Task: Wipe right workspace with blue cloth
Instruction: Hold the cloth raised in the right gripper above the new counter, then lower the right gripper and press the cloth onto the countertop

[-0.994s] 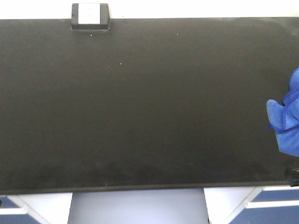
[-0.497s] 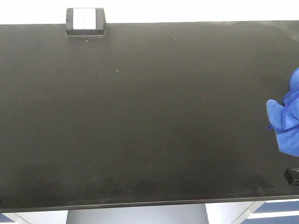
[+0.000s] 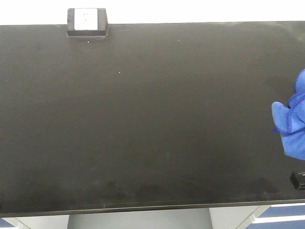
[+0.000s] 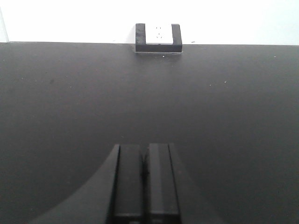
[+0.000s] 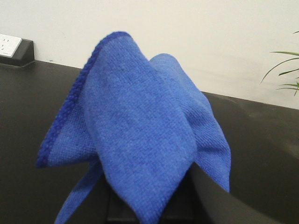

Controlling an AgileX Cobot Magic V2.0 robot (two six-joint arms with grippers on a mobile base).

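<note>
Cloth in grip at the bench's right edge, wiping stroke not yet begun.
The right gripper (image 5: 187, 200) pinches the fuzzy royal-blue microfibre cloth (image 3: 291, 119), bunched at the right edge of the wide matte-black benchtop (image 3: 152, 119); whether it touches the surface cannot be told. The left gripper (image 4: 142, 182) is closed and empty, facing the small white-faced black outlet box (image 4: 158, 37). The next move probably calls for pressing the cloth down and sweeping leftward.

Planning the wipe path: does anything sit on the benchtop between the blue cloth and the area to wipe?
Nothing visible. The benchtop lies bare leftward from the blue cloth; only the outlet box stands at its rear edge.
</note>
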